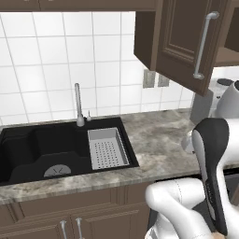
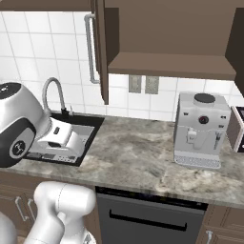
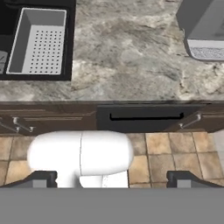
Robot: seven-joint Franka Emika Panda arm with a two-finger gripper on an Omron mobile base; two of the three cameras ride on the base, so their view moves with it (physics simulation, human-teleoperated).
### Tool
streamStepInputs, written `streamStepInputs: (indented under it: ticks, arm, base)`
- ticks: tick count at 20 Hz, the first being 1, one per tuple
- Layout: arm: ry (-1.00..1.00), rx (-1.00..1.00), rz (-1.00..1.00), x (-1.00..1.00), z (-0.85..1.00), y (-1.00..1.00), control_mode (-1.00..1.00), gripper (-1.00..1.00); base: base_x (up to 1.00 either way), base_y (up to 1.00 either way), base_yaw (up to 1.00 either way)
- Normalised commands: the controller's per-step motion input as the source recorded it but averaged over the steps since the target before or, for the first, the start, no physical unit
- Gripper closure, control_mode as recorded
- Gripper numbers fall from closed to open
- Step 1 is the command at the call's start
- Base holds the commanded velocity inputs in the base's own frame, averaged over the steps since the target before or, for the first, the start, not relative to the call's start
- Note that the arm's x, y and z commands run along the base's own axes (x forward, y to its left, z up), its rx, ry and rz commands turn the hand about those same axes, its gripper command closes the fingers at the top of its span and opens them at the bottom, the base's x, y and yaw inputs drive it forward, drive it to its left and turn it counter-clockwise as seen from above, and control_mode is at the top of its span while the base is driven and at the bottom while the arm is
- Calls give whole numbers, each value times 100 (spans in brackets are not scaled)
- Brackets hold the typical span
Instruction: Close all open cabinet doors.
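Note:
One tall dark brown cabinet door (image 1: 182, 42) with a long silver bar handle (image 1: 204, 46) stands swung open over the counter. From the right base view this door (image 2: 101, 52) shows edge-on, beside the open cabinet's bare shelf (image 2: 171, 64). Another dark panel (image 2: 237, 47) juts out at the right edge of that opening and looks like a second open door. My gripper (image 3: 113, 181) is open and holds nothing. It hangs well below the doors and looks down on the counter front. The white hand (image 2: 62, 136) sits near the sink.
A black sink (image 1: 42, 149) with a grey strainer basket (image 1: 107, 148) and a tap (image 1: 78, 105) lies at the left. A grey coffee machine (image 2: 200, 129) stands on the marble counter (image 2: 138, 152). A dishwasher front (image 2: 147, 219) is below.

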Motion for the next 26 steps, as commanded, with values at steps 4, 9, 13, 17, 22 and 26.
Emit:
streamStepInputs:
  ticks: [4, 9, 13, 17, 22, 26]
  arm:
    - [0, 0, -6, 0, 15, -29, -100, -100]
    - [0, 0, -4, 0, 13, -24, -100, -100]
    - [0, 0, -1, 0, 3, -28, -100, -100]
    - [0, 0, 0, -1, 0, -11, -100, -100]
    - [0, 0, 0, 0, 0, 0, -100, -100]
    - [0, 0, 0, -2, 0, 0, -100, -100]
  base:
    - [0, 0, 0]
    - [0, 0, 0]
    - [0, 0, 0]
    - [0, 0, 0]
    - [0, 0, 0]
    - [0, 0, 0]
